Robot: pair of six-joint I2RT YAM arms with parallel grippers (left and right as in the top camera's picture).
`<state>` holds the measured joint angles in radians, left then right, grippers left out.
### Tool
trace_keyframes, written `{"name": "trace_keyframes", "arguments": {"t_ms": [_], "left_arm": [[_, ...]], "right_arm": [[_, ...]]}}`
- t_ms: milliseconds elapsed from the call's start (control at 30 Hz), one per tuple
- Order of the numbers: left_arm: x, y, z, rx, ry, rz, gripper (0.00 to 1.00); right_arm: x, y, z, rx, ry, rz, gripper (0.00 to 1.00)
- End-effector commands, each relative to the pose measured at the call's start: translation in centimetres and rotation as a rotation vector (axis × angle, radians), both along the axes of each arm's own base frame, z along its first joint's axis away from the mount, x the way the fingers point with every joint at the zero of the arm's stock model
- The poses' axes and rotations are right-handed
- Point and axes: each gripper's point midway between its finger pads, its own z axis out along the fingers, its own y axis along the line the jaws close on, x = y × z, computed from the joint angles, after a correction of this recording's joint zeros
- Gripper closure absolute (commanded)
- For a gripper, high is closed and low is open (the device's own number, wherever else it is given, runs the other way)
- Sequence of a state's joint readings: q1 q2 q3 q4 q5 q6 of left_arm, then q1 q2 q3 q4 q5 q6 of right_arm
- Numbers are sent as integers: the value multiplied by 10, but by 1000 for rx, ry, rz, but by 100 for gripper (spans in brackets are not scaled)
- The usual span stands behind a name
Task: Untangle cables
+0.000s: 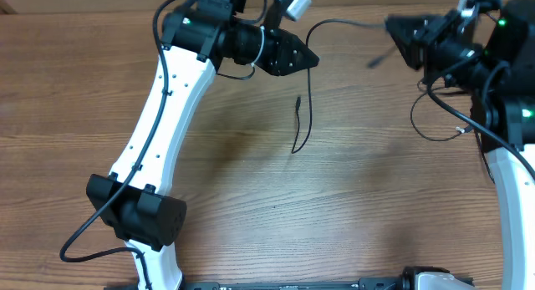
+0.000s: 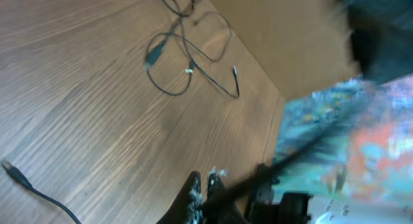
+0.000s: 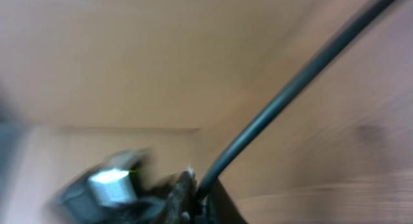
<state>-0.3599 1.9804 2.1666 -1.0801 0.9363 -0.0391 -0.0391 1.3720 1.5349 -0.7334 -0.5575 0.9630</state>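
Now, left gripper (image 1: 314,60): jaws pinched fully together on a thin black cable (image 1: 333,24); the cord runs out from between them
Right gripper (image 1: 391,27): well to the right of the left gripper; likewise clamped tight, apparently on that same cord
Cables: one strand spans from the left gripper to the right one; its tail (image 1: 303,123) hangs just below the left gripper; a loose tangle (image 2: 155,53) lies far to its right on the table (image 1: 251,206)
Handling: probably light, limp and slick; pinch close to a plug; pull gently

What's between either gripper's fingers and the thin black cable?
Nothing visible. The left gripper and right gripper each have their fingers shut directly on the thin black cable strung between them.
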Motion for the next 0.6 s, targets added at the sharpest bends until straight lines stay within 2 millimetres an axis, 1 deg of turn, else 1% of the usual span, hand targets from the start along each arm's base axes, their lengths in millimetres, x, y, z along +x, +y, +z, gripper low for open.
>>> {"name": "trace_keyframes", "arguments": {"t_ms": [0, 33, 100, 167, 200, 233, 267, 300, 333, 400, 433, 500, 533, 567], "left_arm": [[-13, 7, 46, -41, 38, 99, 96], [-15, 9, 51, -50, 64, 119, 96], [-17, 10, 55, -58, 100, 140, 96], [-16, 10, 55, -63, 142, 165, 96], [-12, 13, 52, -51, 182, 215, 96], [-5, 19, 46, -28, 230, 293, 96], [4, 26, 40, -2, 277, 389, 96], [9, 30, 36, 7, 308, 442, 96], [13, 33, 34, 8, 356, 503, 96], [13, 32, 33, -7, 442, 560, 96], [12, 31, 33, -9, 455, 567, 96], [10, 28, 32, -18, 510, 591, 96], [7, 25, 32, -19, 540, 598, 96], [5, 23, 31, -21, 564, 603, 96]], "right_arm": [[8, -39, -39, -307, 34, -83, 75], [3, -38, -49, -351, 57, -38, 55], [-3, -35, -55, -385, 63, 14, 42], [-10, -28, -56, -401, 49, 83, 36], [-14, -22, -55, -395, 36, 124, 35], [-19, -12, -49, -383, -4, 192, 35], [-26, 4, -39, -365, -83, 301, 37], [-32, 15, -33, -353, -132, 370, 38], [-40, 31, -27, -339, -198, 466, 39], [-51, 54, -22, -346, -284, 594, 39], [-55, 61, -22, -361, -307, 629, 40], [-67, 94, -23, -400, -388, 755, 41], [-69, 98, -23, -399, -392, 768, 42], [-70, 108, -25, -396, -396, 794, 44]]}}
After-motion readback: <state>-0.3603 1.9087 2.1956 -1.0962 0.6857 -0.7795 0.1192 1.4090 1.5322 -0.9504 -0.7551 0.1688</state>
